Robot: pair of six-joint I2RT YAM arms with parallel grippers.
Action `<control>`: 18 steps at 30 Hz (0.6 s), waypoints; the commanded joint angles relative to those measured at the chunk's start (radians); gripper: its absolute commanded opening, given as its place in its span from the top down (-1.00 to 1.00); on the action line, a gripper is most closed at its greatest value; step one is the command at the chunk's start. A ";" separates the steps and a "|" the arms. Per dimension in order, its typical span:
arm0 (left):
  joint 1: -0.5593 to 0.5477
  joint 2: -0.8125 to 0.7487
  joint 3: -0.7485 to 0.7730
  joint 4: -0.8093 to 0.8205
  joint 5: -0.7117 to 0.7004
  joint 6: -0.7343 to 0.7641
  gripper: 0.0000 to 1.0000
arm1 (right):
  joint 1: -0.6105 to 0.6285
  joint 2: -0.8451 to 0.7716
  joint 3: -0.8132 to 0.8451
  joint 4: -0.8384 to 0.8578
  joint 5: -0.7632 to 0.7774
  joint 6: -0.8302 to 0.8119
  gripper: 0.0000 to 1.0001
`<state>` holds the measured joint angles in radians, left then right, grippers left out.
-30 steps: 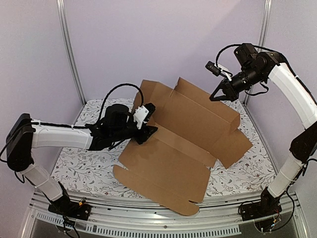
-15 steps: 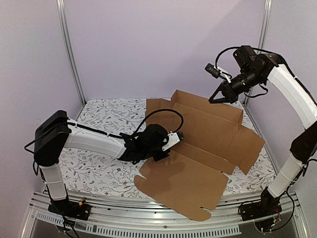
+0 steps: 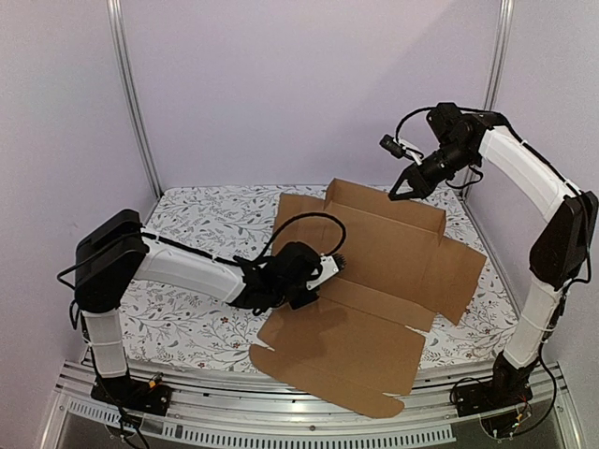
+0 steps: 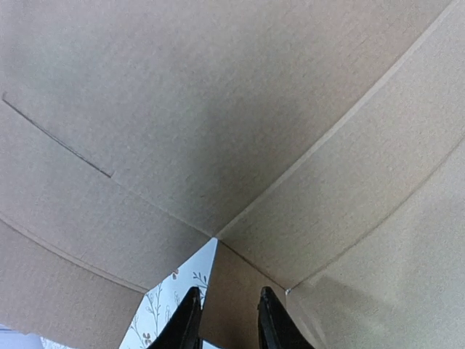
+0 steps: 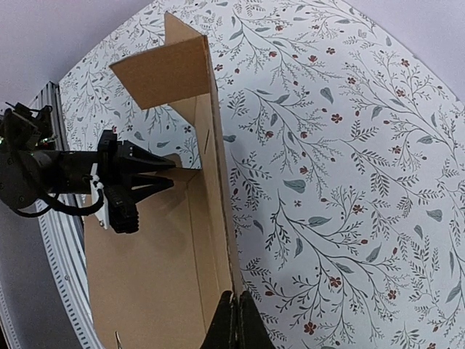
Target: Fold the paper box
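The paper box [image 3: 374, 262] is found partly folded. The left gripper [image 4: 229, 297] is held narrowly parted; the right gripper [image 5: 234, 304] is closed against its upright wall.

Plain brown corrugated cardboard box sheet [image 3: 356, 327] is lying mostly unfolded on the floral-print table cover [image 3: 187, 220], right of centre. Its rear long panel [image 3: 384, 201] is standing upright as a wall along the far side, and an end flap [image 3: 298, 210] is bending off that wall's left end. The wide front panel with rounded corner tabs is overhanging the near table edge. The right side flap [image 3: 459, 276] is spreading outward. Creases and a slit are showing, and the surface is unmarked.
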<state>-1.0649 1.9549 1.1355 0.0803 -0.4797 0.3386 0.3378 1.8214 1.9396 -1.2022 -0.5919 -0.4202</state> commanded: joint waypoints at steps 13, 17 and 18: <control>0.077 -0.037 0.064 -0.165 0.297 -0.433 -0.19 | -0.027 0.245 0.041 0.070 0.135 0.061 0.69; 0.077 -0.086 0.051 -0.210 0.198 -0.491 -0.29 | -0.034 0.196 0.039 0.078 0.244 0.065 0.19; 0.079 -0.112 0.047 -0.226 0.175 -0.506 -0.32 | -0.039 0.179 0.036 0.080 0.269 0.061 0.10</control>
<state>-0.9939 1.9450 1.1992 -0.0982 -0.2420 -0.0612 0.3107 2.0621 1.9877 -1.1271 -0.4343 -0.3687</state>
